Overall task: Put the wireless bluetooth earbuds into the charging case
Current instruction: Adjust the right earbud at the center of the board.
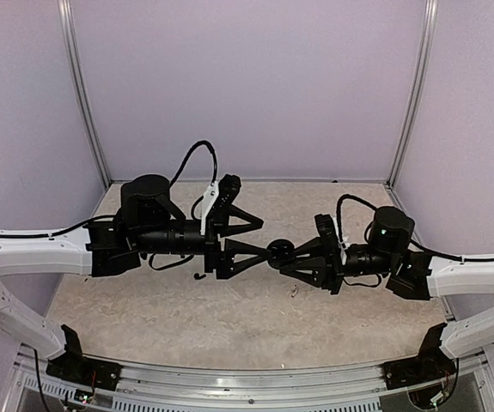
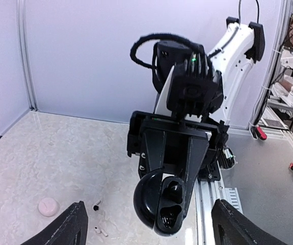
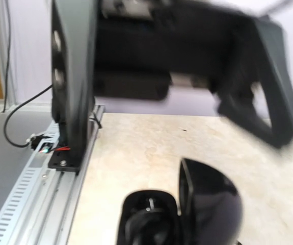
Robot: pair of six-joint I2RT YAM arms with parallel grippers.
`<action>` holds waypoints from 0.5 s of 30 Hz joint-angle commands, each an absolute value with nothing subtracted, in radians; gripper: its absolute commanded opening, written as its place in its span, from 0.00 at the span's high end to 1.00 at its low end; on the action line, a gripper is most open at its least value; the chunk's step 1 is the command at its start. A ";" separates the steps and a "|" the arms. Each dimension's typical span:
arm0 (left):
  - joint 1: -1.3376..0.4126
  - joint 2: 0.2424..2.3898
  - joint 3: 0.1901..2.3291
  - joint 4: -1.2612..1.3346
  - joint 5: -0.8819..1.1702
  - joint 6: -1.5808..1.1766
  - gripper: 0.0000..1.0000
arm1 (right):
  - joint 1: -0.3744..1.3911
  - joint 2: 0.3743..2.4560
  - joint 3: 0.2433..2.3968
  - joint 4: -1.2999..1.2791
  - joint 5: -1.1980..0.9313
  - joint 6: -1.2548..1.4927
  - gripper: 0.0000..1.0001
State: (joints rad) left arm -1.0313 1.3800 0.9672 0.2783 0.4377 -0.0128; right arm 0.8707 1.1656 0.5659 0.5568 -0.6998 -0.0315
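My right gripper (image 1: 283, 251) is shut on the glossy black charging case (image 1: 279, 251) and holds it in the air above the table's middle. In the left wrist view the case (image 2: 161, 204) is open, its two sockets facing the camera; I cannot tell what is in them. My left gripper (image 1: 264, 238) is wide open just left of the case, its fingers (image 2: 70, 224) apart on either side. In the right wrist view the case (image 3: 149, 219) and its raised lid (image 3: 210, 204) fill the bottom. A tiny black earbud (image 2: 96, 205) and a pale one (image 2: 101, 230) lie on the table.
A small pink round puck (image 2: 48, 206) lies on the table near the earbuds. A small dark piece (image 1: 199, 276) lies below the left arm. Purple walls enclose the speckled table (image 1: 229, 318). A metal rail (image 1: 247, 378) runs along the near edge.
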 commanded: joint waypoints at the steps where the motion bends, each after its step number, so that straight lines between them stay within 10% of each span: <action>1: -0.966 1.283 0.878 0.342 0.368 -0.102 0.18 | 0.829 1.154 0.536 0.623 -0.708 0.049 1.00; 15: -0.862 1.146 0.598 0.187 -0.325 -0.673 0.28 | 0.783 1.118 0.511 0.582 -0.646 0.059 1.00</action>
